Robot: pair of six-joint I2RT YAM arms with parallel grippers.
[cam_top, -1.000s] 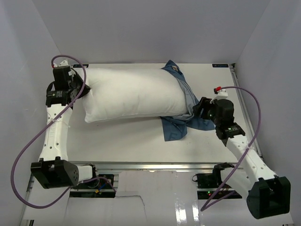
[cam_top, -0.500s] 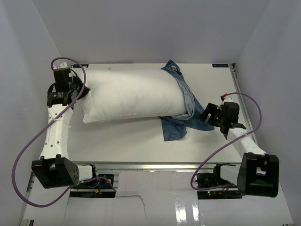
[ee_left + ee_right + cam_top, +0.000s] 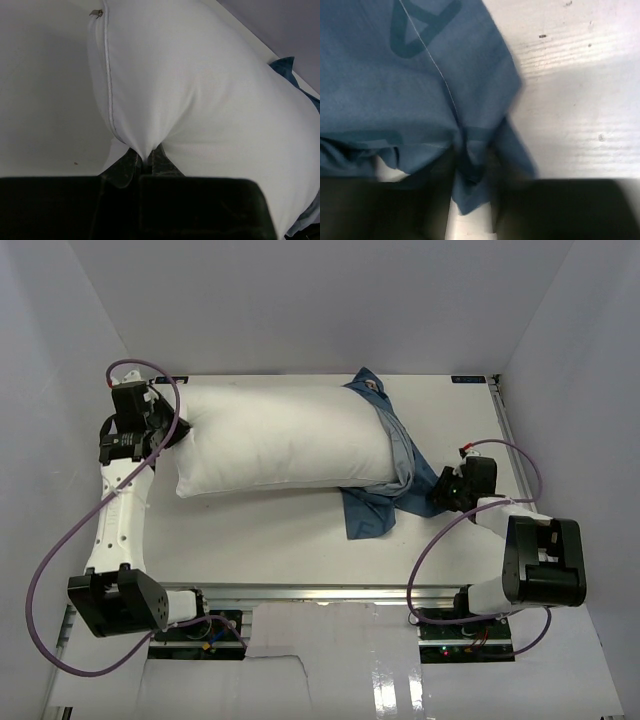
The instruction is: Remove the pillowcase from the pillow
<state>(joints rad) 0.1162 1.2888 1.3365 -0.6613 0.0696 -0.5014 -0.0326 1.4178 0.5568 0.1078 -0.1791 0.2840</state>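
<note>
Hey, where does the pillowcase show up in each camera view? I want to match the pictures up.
Top external: pillowcase bunched round the pillow's right end, centre-right.
Left wrist: pillowcase is only a blue sliver at the right edge, behind the pillow.
Right wrist: pillowcase fills the upper left, pinched in the right hand at bottom centre.
Shared landmark: the white table, seen in all three.

I work in a robotics lab cell — a white table [image 3: 300, 540] boxed in by plain pale walls [image 3: 300, 300], my two arms [image 3: 120, 520] bolted at its near edge, purple cables [image 3: 30, 595] looping off them, exposed wiring boards [image 3: 200, 627] below.
</note>
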